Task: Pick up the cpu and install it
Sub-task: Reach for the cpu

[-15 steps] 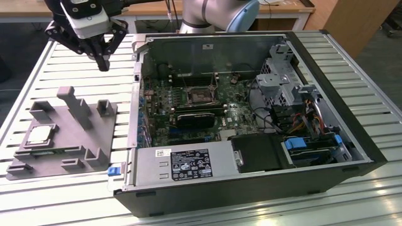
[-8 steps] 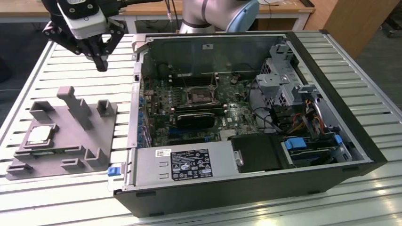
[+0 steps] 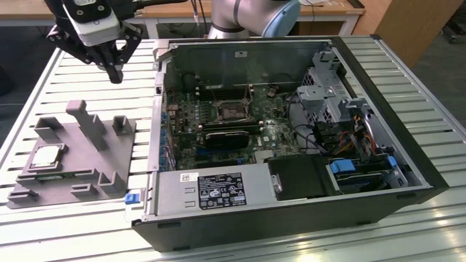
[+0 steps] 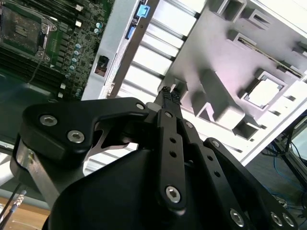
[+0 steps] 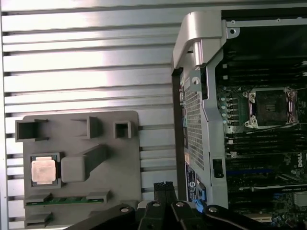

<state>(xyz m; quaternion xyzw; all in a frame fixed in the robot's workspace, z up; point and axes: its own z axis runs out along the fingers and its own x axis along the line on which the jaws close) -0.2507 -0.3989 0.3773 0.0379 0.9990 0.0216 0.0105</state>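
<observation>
An open computer case (image 3: 218, 232) lies nearest on the slatted metal bench (image 3: 415, 229). Just beside it, toward the exterior view's left, the cpu (image 3: 45, 156) sits silver side up in a recess of a grey block (image 3: 76, 164). Farther back, the hand (image 3: 114, 75) hangs above the bench with its fingers closed together, gripping nothing, well apart from the cpu.

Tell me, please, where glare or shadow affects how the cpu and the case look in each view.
First wrist view: the cpu glares pale pink, and bright bands streak the table slats; second wrist view: the cpu is washed white beyond the dark gripper; exterior view: even light, though the computer case interior lies in shadow.
</observation>
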